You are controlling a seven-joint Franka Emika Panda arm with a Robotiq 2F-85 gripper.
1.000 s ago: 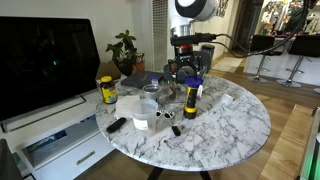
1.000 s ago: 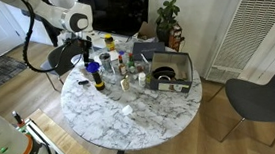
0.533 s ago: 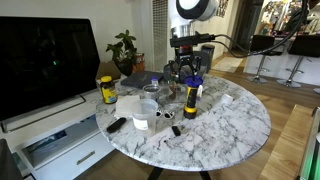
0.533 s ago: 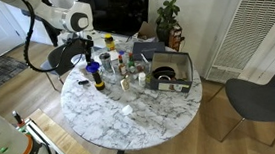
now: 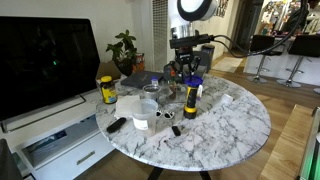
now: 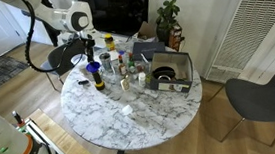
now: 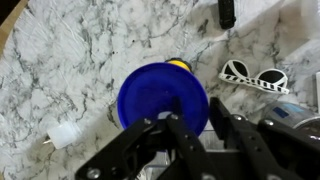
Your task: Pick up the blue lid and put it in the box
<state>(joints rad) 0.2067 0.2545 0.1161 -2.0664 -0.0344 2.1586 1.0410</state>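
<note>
The blue lid point(image 7: 162, 95) is a round bright-blue cap sitting on top of the upright black-and-yellow flashlight, near the middle of the marble table point(image 5: 235, 125). In the wrist view my gripper point(image 7: 195, 103) hangs right over the lid's near edge. Its left finger overlaps the blue disc and the right finger stands at the lid's right rim, with a narrow gap between them. In both exterior views the gripper point(image 5: 188, 70) point(image 6: 87, 46) is just above the lid point(image 5: 192, 82) point(image 6: 95, 64). The box point(image 6: 182, 65) stands at the table's far side.
Black-and-white sunglasses point(image 7: 252, 77) lie right beside the flashlight, and a white plug point(image 7: 62, 135) on the other side. A yellow-capped jar point(image 5: 107, 90), cups, small bottles and a black remote point(image 5: 116, 125) crowd the table around the flashlight. A TV point(image 5: 45, 55) stands beside the table.
The fingers have drawn closer together over the lid. The arm and the flashlight stay where they were.
</note>
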